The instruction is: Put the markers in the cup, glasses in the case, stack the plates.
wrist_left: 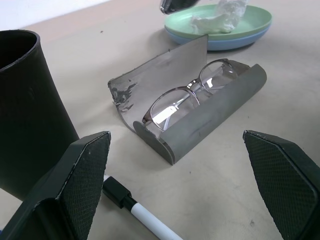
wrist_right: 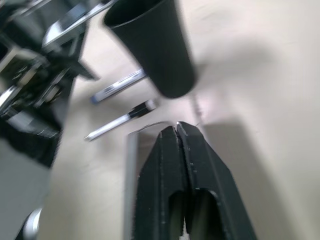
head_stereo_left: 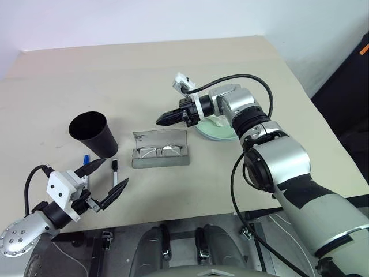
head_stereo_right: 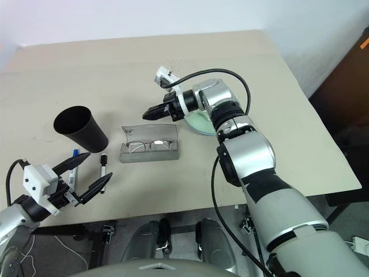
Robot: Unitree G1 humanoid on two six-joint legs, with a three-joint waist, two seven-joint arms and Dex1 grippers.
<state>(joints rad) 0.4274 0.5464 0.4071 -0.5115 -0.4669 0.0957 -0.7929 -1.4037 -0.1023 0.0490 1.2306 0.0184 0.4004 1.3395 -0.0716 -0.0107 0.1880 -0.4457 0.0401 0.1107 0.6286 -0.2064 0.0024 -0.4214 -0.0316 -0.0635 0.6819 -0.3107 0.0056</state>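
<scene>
**Glasses in, plates stacked, markers still loose**

Beige and matte, the counter (head_stereo_left: pixel 173 63) fills most of the head view under a pale wall. At centre frame the grey case (head_stereo_left: pixel 161 150) lies with its curved lid raised; the glasses (head_stereo_left: pixel 160 151), thin dark frames with clear lenses, sit inside it. That part looks done, unless the lid is meant to be shut. Right of centre, the mint-green plate (wrist_left: pixel 220 22) rests on the light blue one (wrist_left: pixel 235 41), both shallow, smooth plastic, with a crumpled whitish scrap (wrist_left: pixel 220 15) lying on top; the stacking looks done.

What remains is the markers. The blue-capped marker (head_stereo_left: pixel 85 162) and the black-capped marker (head_stereo_left: pixel 115 170), slim white barrels, lie on the counter at lower left, just below the cup (head_stereo_left: pixel 92 134). It is a tall black tapered tumbler, standing upright with nothing visible inside.

Hovering just above the case, left of the plates, the right pincer (head_stereo_left: pixel 164 119) has its fingers pressed together on nothing. At lower left the left pincer (head_stereo_left: pixel 105 180) stands spread wide beside the markers, its textured black pads apart.
</scene>
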